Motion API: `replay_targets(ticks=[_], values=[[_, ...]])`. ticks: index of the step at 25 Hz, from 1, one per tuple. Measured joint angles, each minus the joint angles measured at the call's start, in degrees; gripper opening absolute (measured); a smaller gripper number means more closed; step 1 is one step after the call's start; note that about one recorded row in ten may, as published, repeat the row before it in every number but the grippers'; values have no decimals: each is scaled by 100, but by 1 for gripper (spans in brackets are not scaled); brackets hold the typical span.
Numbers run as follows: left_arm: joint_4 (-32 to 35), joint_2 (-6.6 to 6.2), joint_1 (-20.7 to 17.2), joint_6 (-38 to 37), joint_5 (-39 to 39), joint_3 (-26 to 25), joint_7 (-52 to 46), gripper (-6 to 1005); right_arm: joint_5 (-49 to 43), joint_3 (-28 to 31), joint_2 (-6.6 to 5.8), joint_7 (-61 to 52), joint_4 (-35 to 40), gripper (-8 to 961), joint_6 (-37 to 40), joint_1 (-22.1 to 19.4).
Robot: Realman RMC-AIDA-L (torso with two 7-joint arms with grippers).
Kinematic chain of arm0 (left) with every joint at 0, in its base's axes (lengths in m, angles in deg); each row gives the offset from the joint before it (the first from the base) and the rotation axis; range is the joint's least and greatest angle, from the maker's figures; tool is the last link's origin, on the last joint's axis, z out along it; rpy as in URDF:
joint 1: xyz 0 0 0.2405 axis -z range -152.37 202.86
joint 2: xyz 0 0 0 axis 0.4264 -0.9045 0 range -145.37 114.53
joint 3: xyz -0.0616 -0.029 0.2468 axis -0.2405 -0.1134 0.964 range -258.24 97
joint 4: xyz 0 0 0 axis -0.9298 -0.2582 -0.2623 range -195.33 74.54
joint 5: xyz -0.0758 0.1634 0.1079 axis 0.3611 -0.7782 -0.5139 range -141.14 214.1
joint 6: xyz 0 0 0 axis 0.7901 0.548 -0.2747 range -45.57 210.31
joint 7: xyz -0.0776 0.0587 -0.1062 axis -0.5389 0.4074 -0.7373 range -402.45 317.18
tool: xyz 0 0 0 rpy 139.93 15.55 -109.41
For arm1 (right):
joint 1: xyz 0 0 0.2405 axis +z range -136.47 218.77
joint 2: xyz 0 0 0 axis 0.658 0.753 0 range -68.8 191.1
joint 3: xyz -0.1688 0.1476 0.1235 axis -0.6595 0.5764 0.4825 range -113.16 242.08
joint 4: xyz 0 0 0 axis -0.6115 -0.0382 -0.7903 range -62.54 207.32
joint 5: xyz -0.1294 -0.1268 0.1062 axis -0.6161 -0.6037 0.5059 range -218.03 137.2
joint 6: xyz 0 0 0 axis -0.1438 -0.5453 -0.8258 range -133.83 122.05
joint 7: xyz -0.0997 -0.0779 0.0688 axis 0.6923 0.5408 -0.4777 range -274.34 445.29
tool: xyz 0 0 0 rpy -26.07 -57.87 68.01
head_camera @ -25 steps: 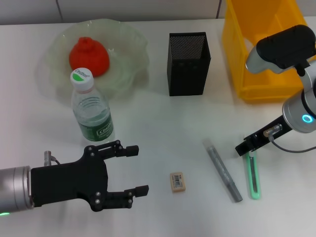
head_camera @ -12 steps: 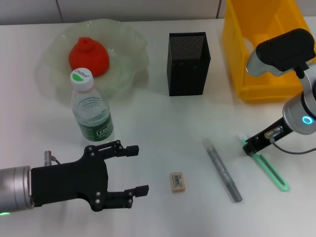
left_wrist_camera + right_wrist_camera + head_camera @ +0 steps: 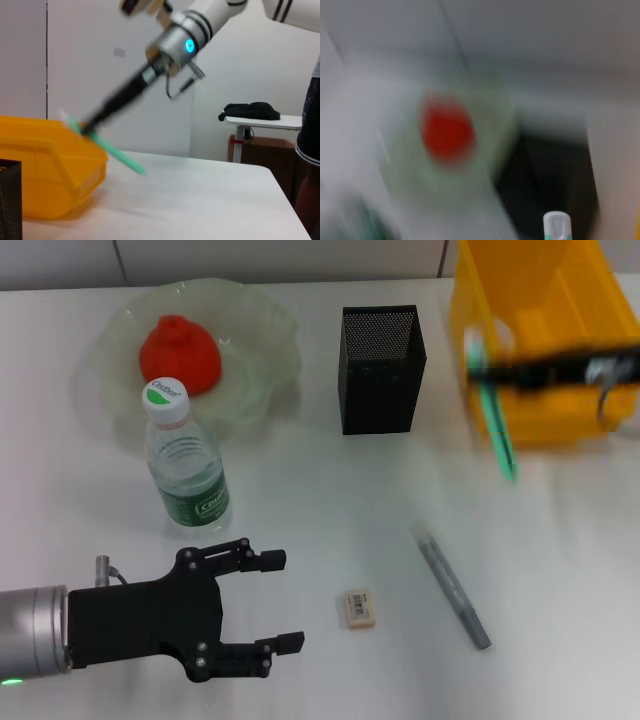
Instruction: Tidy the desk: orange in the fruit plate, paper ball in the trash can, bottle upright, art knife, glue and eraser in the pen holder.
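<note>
At about two o'clock on the bench [image 3: 320, 500], in front of the yellow trash can [image 3: 540, 330], your right claw [image 3: 505, 371] carries the green art knife [image 3: 493, 410] clamped at one end, the rest slanting down and free of the surface. Judge it light, stiff and slick, so a pinch near one end lets it swing; hold it nearer the middle and lower it tip-first into the black mesh pen holder [image 3: 382, 368] at twelve. The grey glue stick [image 3: 452, 586] at four is likewise rigid and smooth, best taken mid-length. The small eraser [image 3: 359, 607] at six looks soft and grippy. Your left claw [image 3: 268, 602] hovers at seven, fingers spread wide, holding nothing
</note>
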Motion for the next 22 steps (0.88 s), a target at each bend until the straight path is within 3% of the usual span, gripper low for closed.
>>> replay_targets(ticks=[3, 5, 6, 7, 11, 14, 17, 22], values=[[-16, 7, 0, 8, -3, -1, 0, 815, 1976, 271, -11, 1654, -383, 173, -859, -350], [-23, 8, 1, 8, -2, -1, 0, 815, 3638, 262, -8, 3315, -1098, 177, -1174, -453], [-76, 9, 17, 9, -3, -1, 0, 815, 5247, 214, -6, 5042, -1995, 180, -1195, -393], [-76, 9, 17, 9, -3, -1, 0, 815, 5247, 214, -6, 5042, -1995, 182, -1195, -393], [-150, 9, 47, 89, -4, -1, 27, 815, 7490, 115, -36, 8147, -4164, 191, -784, 275], [-150, 9, 52, 101, -4, 3, 32, 815, 8002, 149, -49, 9344, -5336, 198, -685, 945], [-150, 9, 54, 123, -4, 7, 33, 815, 7877, 127, -48, 9642, -6121, 205, -753, 1515], [-152, 9, 57, 137, -3, 9, 35, 815, 7702, -27, -27, 9654, -6665, 216, -1127, 1931]])
